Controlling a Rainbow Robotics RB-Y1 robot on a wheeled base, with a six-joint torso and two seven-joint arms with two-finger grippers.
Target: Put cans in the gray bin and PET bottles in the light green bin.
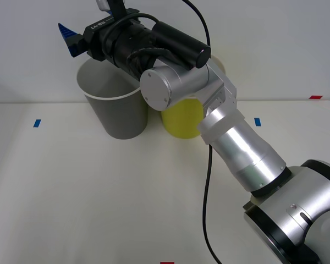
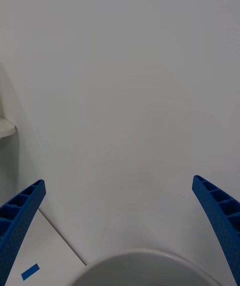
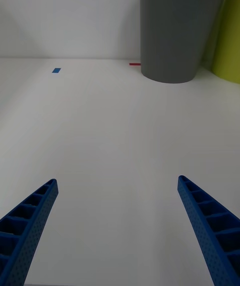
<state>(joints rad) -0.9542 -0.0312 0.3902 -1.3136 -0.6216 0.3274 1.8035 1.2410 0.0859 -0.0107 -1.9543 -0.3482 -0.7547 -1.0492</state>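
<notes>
bins number two: gray bin (image 1: 118, 113), light green bin (image 1: 182, 118).

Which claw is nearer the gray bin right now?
The right claw, open, hovers directly over the gray bin by its rim. The left claw, open, sits low over the table, well back from it.

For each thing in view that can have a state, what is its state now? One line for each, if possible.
gray bin: upright on the table, top open, touching the light green bin.
light green bin: upright beside the gray bin, partly hidden by the right arm.
right gripper: jaws open, empty, above the gray bin's rim.
left gripper: jaws open, empty, low over the bare table, facing the bins.
</notes>
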